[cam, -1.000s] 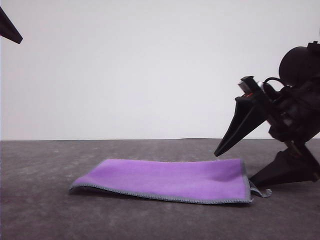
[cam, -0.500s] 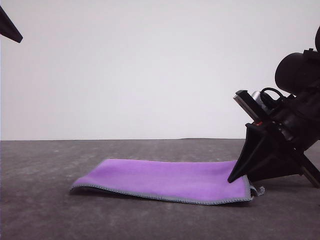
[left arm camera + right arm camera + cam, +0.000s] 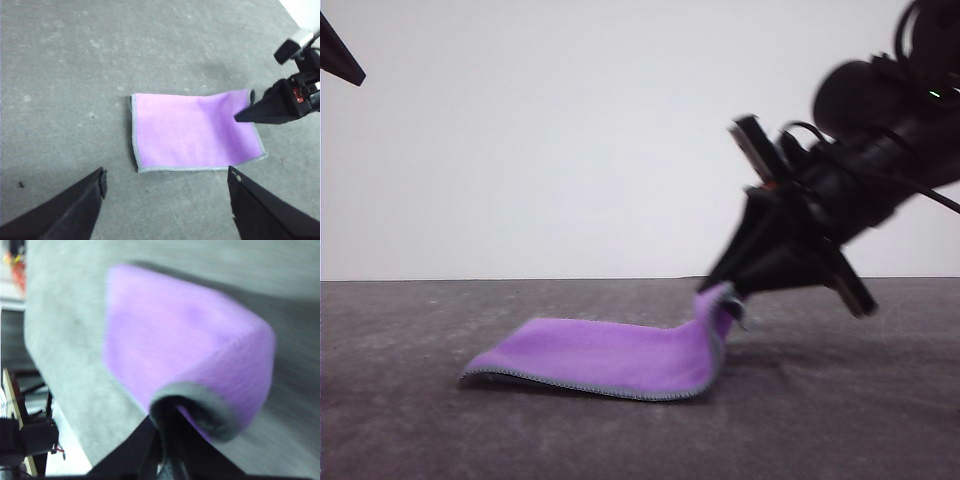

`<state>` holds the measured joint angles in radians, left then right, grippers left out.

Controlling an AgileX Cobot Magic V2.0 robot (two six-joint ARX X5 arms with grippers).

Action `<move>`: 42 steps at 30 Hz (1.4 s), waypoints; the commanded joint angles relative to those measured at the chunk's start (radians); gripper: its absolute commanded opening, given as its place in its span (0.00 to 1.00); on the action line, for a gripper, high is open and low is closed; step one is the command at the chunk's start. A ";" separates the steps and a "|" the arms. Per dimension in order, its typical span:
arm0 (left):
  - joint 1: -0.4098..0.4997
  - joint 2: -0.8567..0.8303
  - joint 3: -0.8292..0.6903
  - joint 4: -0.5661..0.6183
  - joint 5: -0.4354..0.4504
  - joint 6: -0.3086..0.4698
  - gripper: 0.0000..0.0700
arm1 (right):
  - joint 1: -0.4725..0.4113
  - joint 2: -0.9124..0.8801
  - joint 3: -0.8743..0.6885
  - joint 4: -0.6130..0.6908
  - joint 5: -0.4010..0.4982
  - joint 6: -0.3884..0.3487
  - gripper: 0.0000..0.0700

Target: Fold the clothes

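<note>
Right claw: closed on the right end of the cloth, that end raised off the desk and curling over. In the right wrist view the pinched edge bulges around the black fingers; picture blurred.
Left claw: open, fingers spread wide, above the desk and apart from the cloth.
Cloth: purple face up, grey stitched edging, left part lying flat on the grey desk near its middle.
Writing, brands, labels: none legible on cloth, desk or arms.
</note>
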<state>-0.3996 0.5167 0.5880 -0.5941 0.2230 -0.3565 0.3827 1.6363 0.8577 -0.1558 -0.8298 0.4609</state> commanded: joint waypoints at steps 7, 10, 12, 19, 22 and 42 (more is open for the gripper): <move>-0.004 0.004 0.003 0.011 0.002 0.008 0.67 | 0.133 0.031 0.074 0.211 0.053 0.153 0.01; -0.004 0.004 0.003 0.011 0.002 0.008 0.67 | 0.179 0.073 0.100 0.262 0.069 0.193 0.01; -0.004 0.004 0.003 0.011 0.002 0.008 0.67 | 0.207 0.105 0.117 0.277 0.072 0.191 0.05; -0.004 0.004 0.003 0.011 0.002 0.007 0.67 | 0.249 0.143 0.124 0.359 0.052 0.179 0.57; -0.004 0.004 0.003 0.011 0.002 0.007 0.67 | 0.221 0.116 0.124 0.360 0.002 0.179 0.57; -0.004 0.005 0.003 0.011 -0.020 0.008 0.67 | -0.003 -0.406 0.107 -0.446 0.491 -0.522 0.57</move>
<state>-0.3996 0.5171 0.5880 -0.5945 0.2077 -0.3558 0.3791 1.2372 0.9604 -0.5994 -0.3648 0.0324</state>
